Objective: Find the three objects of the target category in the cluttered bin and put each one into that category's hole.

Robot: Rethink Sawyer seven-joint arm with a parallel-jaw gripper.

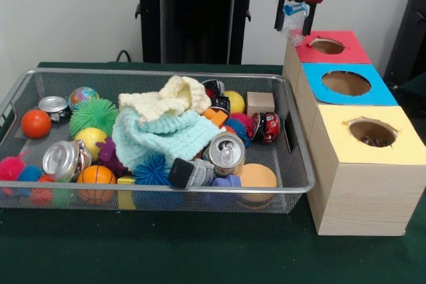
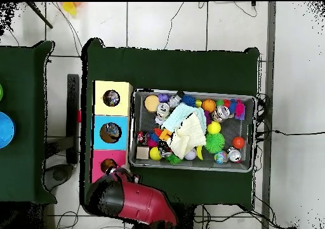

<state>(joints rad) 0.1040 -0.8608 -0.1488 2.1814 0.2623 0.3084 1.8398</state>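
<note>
The wire bin (image 1: 296, 184) on the green bench (image 1: 200, 251) is still crowded: two cloths (image 1: 166, 124) heaped mid-bin, at least four cans (image 1: 64, 159) by my count, and many balls, too tangled to count surely. To its right stands a row of three boxes, yellow (image 1: 373, 131), blue (image 1: 346, 84) and red (image 1: 329, 46), each with one hole. Something dark already lies in the yellow hole. The hand (image 1: 295, 26) hangs over the red box, closed on a crumpled clear wrapper (image 1: 293, 18). I judge a drop imminent; how many targets remain I cannot tell.
</note>
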